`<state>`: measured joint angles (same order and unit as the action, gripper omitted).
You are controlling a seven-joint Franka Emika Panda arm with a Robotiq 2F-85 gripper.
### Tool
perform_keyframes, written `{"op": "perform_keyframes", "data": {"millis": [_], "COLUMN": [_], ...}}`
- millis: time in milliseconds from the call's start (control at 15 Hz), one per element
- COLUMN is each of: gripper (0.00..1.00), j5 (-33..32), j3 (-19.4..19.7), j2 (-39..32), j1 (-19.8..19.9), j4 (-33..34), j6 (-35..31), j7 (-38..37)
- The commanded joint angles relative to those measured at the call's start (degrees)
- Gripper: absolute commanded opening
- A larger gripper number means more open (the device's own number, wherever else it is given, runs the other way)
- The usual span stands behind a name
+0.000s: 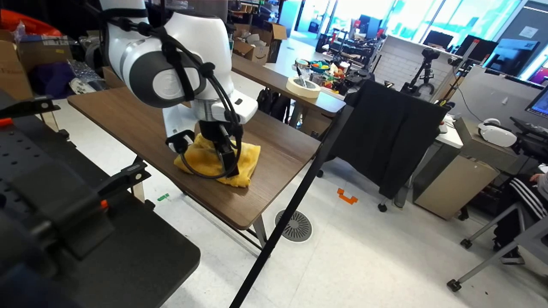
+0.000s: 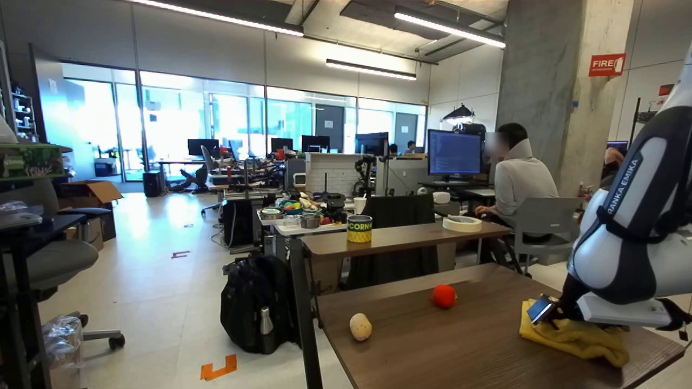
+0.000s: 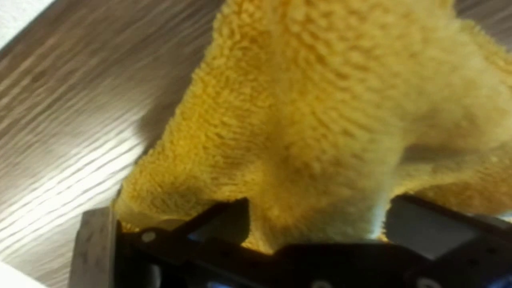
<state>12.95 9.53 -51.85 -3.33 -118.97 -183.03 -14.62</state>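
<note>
On the counter [image 2: 427, 346], the crumpled yellow towel [image 2: 578, 341] sits with the claw [image 3: 318, 220] right down at it, spread wide astride a raised fold: lining up looks done, no firm hold shows, so gripping seems left.

brown table [image 2: 427, 346] with cloth [image 2: 581, 341], red ball [image 2: 444, 296], pale lump [image 2: 360, 327]

The arm [image 1: 207, 40] bends downward, claw [image 3: 316, 218] low, 2 fingers [image 3: 426, 228] wide apart.
</note>
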Motion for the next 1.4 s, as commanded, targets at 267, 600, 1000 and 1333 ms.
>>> {"op": "perform_keyframes", "data": {"millis": [267, 600, 1000, 1333], "gripper": [1.00, 1.00, 1.00, 1.00], "j5": [-3.2, -4.6, -2.1, 2.0], "j3": [-9.2, -10.1, -11.9, -9.4], "j2": [1.4, 1.5, 8.9, 7.3], "j1": [-10.2, -16.6, -12.0, -6.6], "j4": [-4.8, -3.2, -4.2, 7.3], "j6": [-0.6, -2.7, -7.5, -4.6], "j7": [3.7, 3.7, 1.7, -1.8]}}
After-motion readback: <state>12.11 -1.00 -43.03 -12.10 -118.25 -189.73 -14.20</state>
